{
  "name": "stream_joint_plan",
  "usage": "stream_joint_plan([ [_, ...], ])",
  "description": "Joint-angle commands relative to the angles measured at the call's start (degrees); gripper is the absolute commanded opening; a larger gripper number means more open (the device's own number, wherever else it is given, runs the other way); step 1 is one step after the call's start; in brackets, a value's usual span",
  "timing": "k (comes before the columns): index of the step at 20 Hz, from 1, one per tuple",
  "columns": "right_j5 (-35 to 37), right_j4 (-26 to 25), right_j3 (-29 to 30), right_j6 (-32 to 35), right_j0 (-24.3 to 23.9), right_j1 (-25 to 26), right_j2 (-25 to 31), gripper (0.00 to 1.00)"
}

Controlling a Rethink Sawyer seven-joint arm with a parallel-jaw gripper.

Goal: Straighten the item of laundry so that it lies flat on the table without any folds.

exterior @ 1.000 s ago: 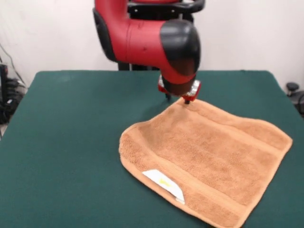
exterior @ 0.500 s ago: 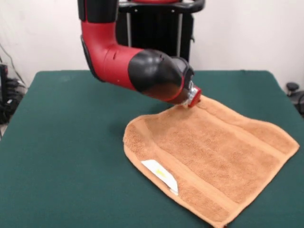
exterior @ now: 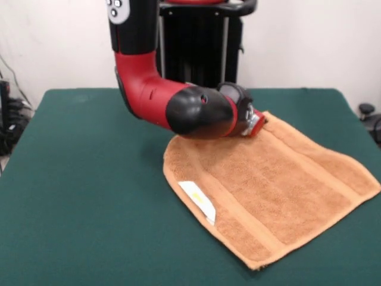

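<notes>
The orange-tan towel (exterior: 280,185) lies mostly spread on the green table (exterior: 77,179), right of centre, set at a diagonal. Its woven bands show, and its white care label (exterior: 198,200) lies on the near left edge. The left edge looks rounded and slightly rumpled. My gripper (exterior: 261,122) is at the towel's far corner, tilted sideways and low, shut on that corner. The red and black wrist hides most of the gripper.
The arm's bulky wrist and elbow (exterior: 190,110) hang low over the table's middle. The black pedestal (exterior: 196,42) stands at the far side. The towel's right corner (exterior: 376,189) reaches near the table's right side. Cables (exterior: 7,119) lie off the left edge.
The arm has swung and tilted to the right, and the gripper has moved right and farther back. The towel has been dragged with it, shifting right and spreading out.
</notes>
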Motion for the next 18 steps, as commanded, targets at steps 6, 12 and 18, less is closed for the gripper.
stream_joint_plan([
  [6, -28.43, 8.73, 6.25, 2.78, 4.78, 14.6, 13.59, 1.0],
  [12, -31.71, 12.35, 8.81, 1.96, 4.84, 14.17, 15.31, 1.0],
  [18, -36.14, 15.34, 12.5, 2.6, 4.98, 12.55, 17.52, 1.0],
])
